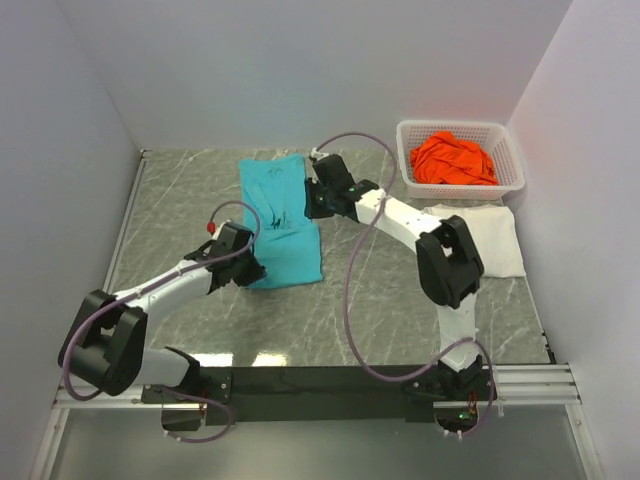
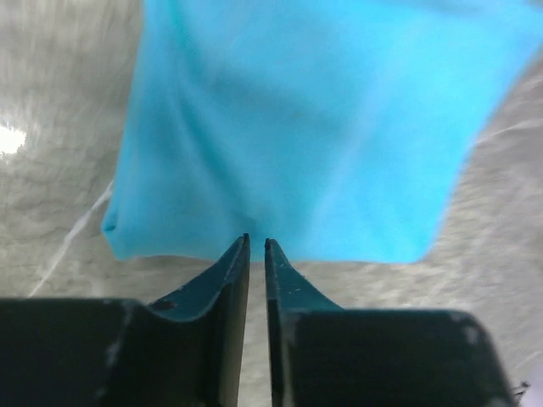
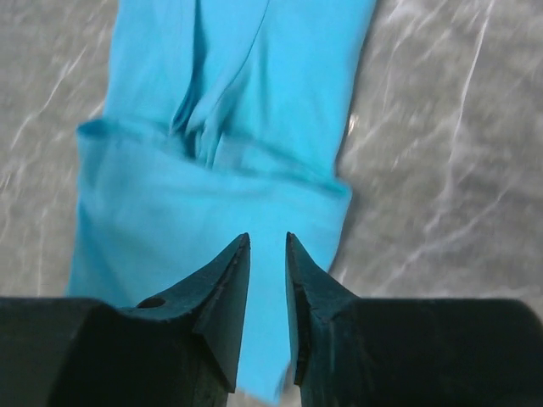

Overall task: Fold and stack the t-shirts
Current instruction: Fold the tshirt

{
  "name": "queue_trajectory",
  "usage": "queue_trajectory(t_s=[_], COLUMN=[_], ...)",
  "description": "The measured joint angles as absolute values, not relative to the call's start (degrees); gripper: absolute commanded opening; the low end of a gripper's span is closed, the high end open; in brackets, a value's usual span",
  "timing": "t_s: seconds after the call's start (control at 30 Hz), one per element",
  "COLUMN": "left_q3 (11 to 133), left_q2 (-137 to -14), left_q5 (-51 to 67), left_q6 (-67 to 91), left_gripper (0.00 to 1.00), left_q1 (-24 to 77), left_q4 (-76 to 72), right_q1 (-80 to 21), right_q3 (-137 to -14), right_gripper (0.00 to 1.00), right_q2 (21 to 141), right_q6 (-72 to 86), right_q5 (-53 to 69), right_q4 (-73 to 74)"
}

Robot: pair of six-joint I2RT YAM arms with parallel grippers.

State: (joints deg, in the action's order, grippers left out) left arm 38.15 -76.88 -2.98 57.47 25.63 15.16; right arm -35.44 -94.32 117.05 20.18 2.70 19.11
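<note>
A teal t-shirt [image 1: 283, 215] lies on the marble table as a long narrow strip, folded over at its near end. My left gripper [image 1: 254, 270] is at the strip's near left corner. In the left wrist view its jaws [image 2: 257, 242] stand a narrow slit apart, with bare table in the gap and the teal hem [image 2: 314, 127] just past the tips. My right gripper [image 1: 312, 205] is over the strip's right edge. Its jaws [image 3: 268, 237] are open above the teal cloth [image 3: 212, 203], gripping nothing. A folded white t-shirt [image 1: 495, 240] lies at the right. An orange t-shirt [image 1: 455, 160] is bunched in the basket.
The white lattice basket [image 1: 460, 125] stands at the back right corner, just behind the white t-shirt. Walls close the table in on the left, back and right. The right arm's elbow [image 1: 448, 262] reaches across beside the white t-shirt.
</note>
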Motion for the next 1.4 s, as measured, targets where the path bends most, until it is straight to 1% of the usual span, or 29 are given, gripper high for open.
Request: queue_trajectory(t_s=[0.07,0.13,0.37,0.53,0.67,0.73,0.97,1.03,1.13,1.2,1.3,1.4], left_q3=[40.38,42.61,44.45,41.85,38.76,37.21,35.27,34.70,34.20,34.20,34.74,37.30], left_q2=[-75.70,-74.74,-77.78,-79.42,-79.48,-79.53,-78.11,-76.93,-74.67,-72.97,-70.54,-70.65], left_q5=[-3.77,-4.29,-4.58,-3.77,-3.64,-3.68,-4.32,-4.45,-4.45,-4.56,-5.13,-4.56], left_q6=[56.75,56.12,54.04,53.65,53.71,53.98,56.97,57.71,57.78,57.45,56.62,55.61], left_gripper=[0.24,0.24,0.17,0.12,0.10,0.09,0.08,0.09,0.16,0.25,0.26,0.24], left_q1=[25.08,23.73,19.75,19.81,19.79,19.79,19.79,19.79,19.81,19.81,19.68,18.31], left_q4=[16.25,16.69,16.95,17.02,17.08,17.43,17.28,18.20,21.02,22.41,23.49,22.74], right_q1=[-35.64,-35.62,-35.46,-35.46,-35.44,-35.31,-32.91,-32.12,-31.31,-31.00,-30.44,-29.91], right_q3=[-90.54,-87.33,-78.91,-71.29,-68.53,-67.66,-65.21,-64.45,-64.14,-64.14,-65.06,-68.14], right_gripper=[0.33,0.35,0.35,0.35,0.34,0.34,0.31,0.31,0.31,0.31,0.30,0.29], right_q2=[113.58,110.80,107.70,107.70,108.33,109.08,110.21,109.89,109.08,108.33,107.59,107.63], right_q6=[20.56,21.10,23.16,25.82,27.66,28.49,31.88,32.36,31.75,30.72,29.67,29.26], right_q5=[3.60,4.73,12.49,19.57,23.59,24.34,26.26,26.89,26.89,26.24,26.20,26.48], right_q4=[19.25,18.83,17.76,15.73,15.09,13.98,12.47,11.99,12.60,13.41,14.46,14.74])
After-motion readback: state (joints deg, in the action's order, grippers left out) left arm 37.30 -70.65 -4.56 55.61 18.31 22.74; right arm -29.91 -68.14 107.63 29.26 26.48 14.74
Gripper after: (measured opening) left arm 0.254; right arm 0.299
